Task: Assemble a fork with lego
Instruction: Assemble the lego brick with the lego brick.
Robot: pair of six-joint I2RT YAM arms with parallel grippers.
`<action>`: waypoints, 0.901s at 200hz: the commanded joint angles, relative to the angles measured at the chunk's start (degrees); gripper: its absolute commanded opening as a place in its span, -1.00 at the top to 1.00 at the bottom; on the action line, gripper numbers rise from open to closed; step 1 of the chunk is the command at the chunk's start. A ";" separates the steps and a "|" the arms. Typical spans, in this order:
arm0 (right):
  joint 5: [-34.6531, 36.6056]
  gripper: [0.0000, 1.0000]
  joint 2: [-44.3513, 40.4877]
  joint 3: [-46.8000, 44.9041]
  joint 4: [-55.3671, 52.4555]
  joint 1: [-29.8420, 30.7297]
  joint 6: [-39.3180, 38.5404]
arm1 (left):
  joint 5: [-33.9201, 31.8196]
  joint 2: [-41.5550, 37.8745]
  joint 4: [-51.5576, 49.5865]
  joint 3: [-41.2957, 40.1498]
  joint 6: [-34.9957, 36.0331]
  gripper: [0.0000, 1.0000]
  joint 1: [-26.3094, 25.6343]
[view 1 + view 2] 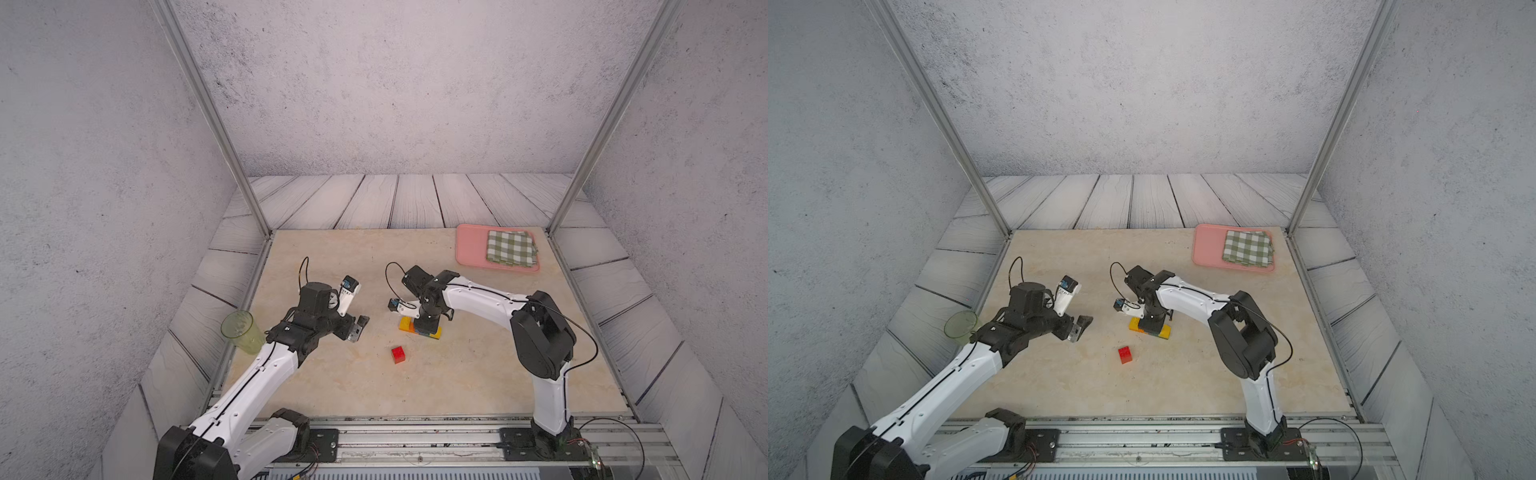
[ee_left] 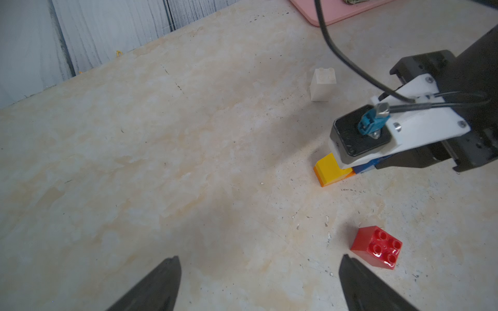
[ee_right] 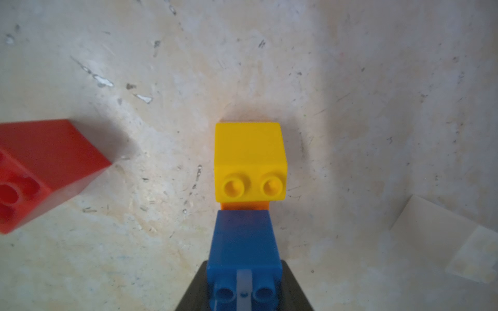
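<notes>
The right gripper (image 3: pixel 244 292) is seen clamped on the blue brick (image 3: pixel 244 242), jaws closed against its two sides. The brick is being held down onto the orange plate (image 3: pixel 245 206) just behind the yellow brick (image 3: pixel 249 159); by the look of it, the middle prong is being pressed in beside an outer one. The partly built fork (image 1: pixel 409 325) is lying flat near the middle of the tabletop (image 1: pixel 332 386), under the right arm's wrist. A second yellow brick (image 1: pixel 435 332) is shown at its other end in a top view, so the blue one is being seated between the two. The grip is taken from straight above, most likely so that the push goes squarely into the studs and the crossbar is pinned to the tabletop rather than tipped. The left gripper (image 2: pixel 260 269) is held off the surface, jaws spread wide with nothing between them, aimed toward the red brick (image 2: pixel 377 246). That brick is standing loose, studs up, near the fork on the robot's side of it. The white brick (image 2: pixel 322 84) is set apart on the far side. Those two are judged to be the handle, not yet attached. Whether the blue brick is fully seated cannot be told.
</notes>
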 commanded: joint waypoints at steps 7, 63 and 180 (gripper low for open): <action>2.59 1.00 3.24 1.02 -2.61 0.41 0.60 | -0.48 -0.41 0.09 -0.78 0.73 -0.96 0.56; 1.71 1.00 5.35 0.42 -2.82 0.51 2.23 | -0.57 -0.38 0.12 -0.87 0.65 -0.97 0.56; 0.00 1.00 12.83 0.88 -3.06 1.76 8.05 | -1.69 -0.75 -0.01 -1.23 1.18 -0.96 0.65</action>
